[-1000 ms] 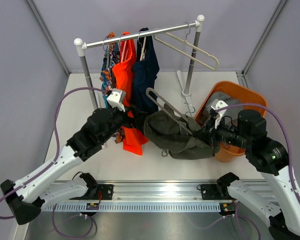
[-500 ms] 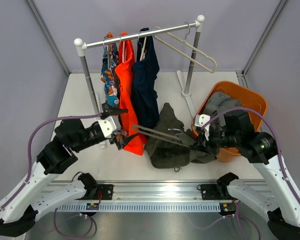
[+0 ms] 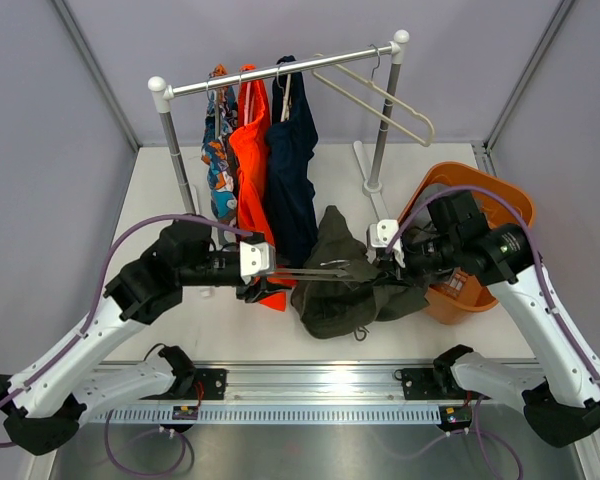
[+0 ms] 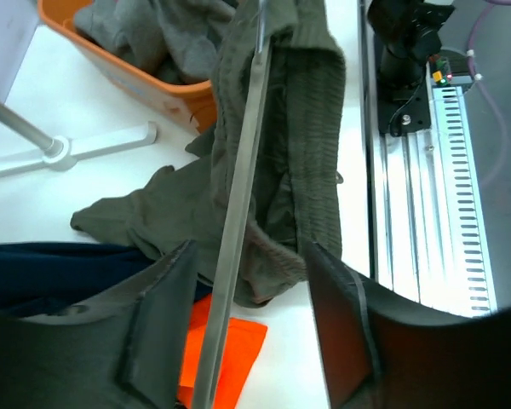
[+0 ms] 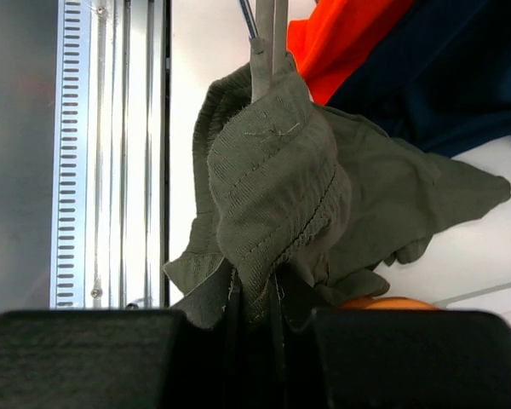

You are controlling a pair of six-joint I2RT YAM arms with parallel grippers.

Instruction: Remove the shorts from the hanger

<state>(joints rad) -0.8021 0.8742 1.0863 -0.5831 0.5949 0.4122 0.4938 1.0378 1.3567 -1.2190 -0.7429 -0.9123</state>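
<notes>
My right tool (image 5: 251,311) clamps the olive shorts (image 5: 277,170), bunched toward twelve o'clock; my left tool (image 4: 249,256) stands agape astride the hanger (image 4: 241,183), shorts at twelve o'clock.

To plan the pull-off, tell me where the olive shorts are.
In the top view the olive shorts sit bunched on the grey hanger, right of centre, in front of the navy pair and left of the orange basket.
</notes>
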